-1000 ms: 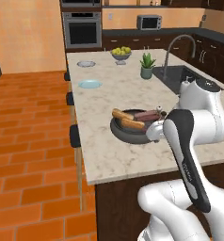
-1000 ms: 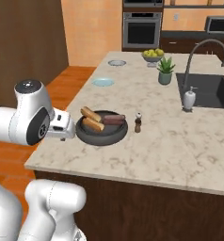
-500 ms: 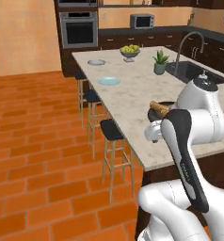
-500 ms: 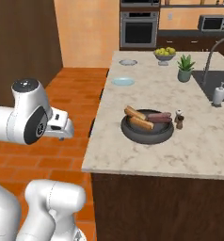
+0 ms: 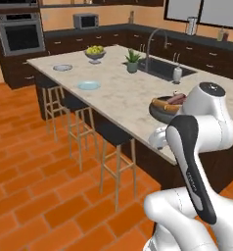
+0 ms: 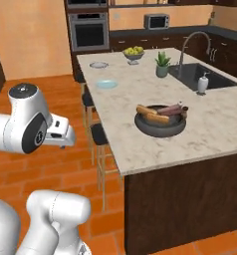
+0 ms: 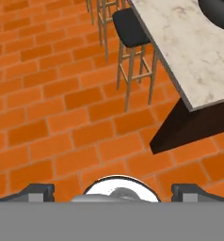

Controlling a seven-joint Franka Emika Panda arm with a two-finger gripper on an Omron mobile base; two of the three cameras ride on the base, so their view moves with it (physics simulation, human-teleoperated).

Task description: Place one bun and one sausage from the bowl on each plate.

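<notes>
Legible text, labels, brands, numbers, signs: none that I can read in any of my views.

Surfaces checked:
- oven point(image 6: 89, 31) front: plain, no lettering that I can make out.
- microwave point(image 6: 157, 21) front: no readable marking, too small to tell.
- soap bottle point(image 6: 203, 82) by the sink: no label visible.
- small dark bottle point(image 6: 184, 111) beside the bowl point(image 6: 159, 127): no label that I can read.
- island counter point(image 6: 140, 99) and cabinet fronts: unmarked.
</notes>
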